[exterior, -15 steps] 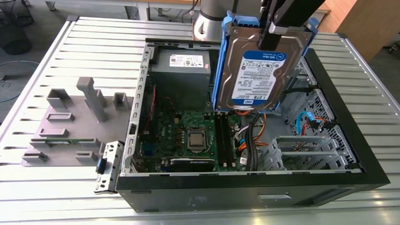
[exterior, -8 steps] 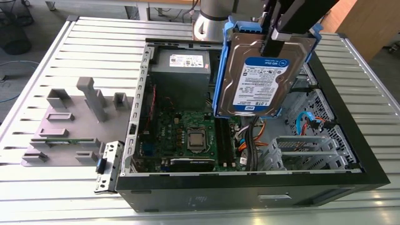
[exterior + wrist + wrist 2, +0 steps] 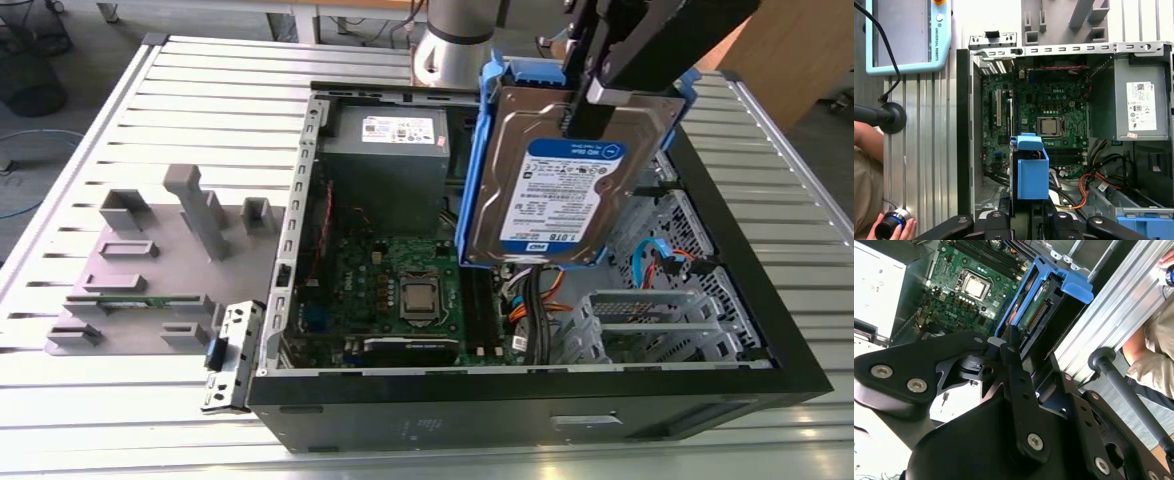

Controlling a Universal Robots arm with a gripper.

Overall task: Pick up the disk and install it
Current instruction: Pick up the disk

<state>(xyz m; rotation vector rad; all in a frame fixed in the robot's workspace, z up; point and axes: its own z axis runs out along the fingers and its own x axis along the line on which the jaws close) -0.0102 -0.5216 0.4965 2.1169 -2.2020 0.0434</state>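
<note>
The disk (image 3: 567, 190), silver with a white-and-blue label and blue side rails, hangs nearly upright and slightly tilted above the open computer case (image 3: 534, 405), over the half of the case toward the exterior view's right and clear of the case floor. The claw (image 3: 594, 110) is clenched on the disk's upper edge; in the second wrist view one of its dark fingers (image 3: 1014, 365) presses against the disk's end between the blue rails. Inside the case, a green circuit board (image 3: 400, 280) lies flat on the floor with a square silver chip (image 3: 419, 297) on it, and a grey power box (image 3: 387, 145) fills the case's far corner. Orange and black cables (image 3: 541, 300) run inside the case below the disk. The case stands on a slatted metal table (image 3: 174, 80). A grey block with posts (image 3: 147, 265) lies beside the case on the exterior view's left. In the first wrist view a person's hand (image 3: 896, 227) rests outside the case wall.
</note>
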